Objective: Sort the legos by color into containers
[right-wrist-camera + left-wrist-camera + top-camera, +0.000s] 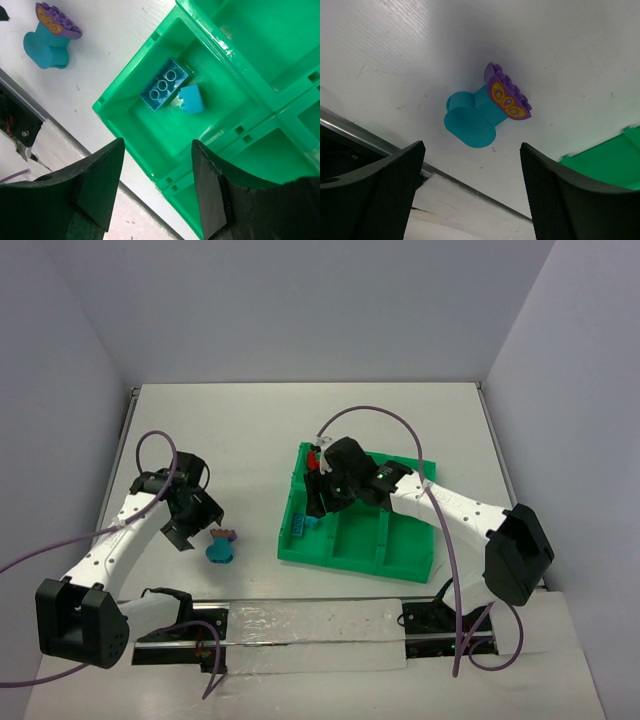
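The teal lego (470,122) lies on its side on the table (420,50), apart from the green tray (345,562) and off its near-left corner. Its long axis runs from the round teal base to the purple cap (509,96). In the overhead view the cap points away from my bases and the base toward the near edge.

My left gripper (471,150) hangs just beside the lego, spread wide and empty. It is the nearer hand. The axis lies diagonal to my finger line, so I judge a wrist turn is needed to close across the teal stem.

My right gripper (157,150), also wide and empty, hovers over the near-left compartment, where a blue brick (164,90) rests.
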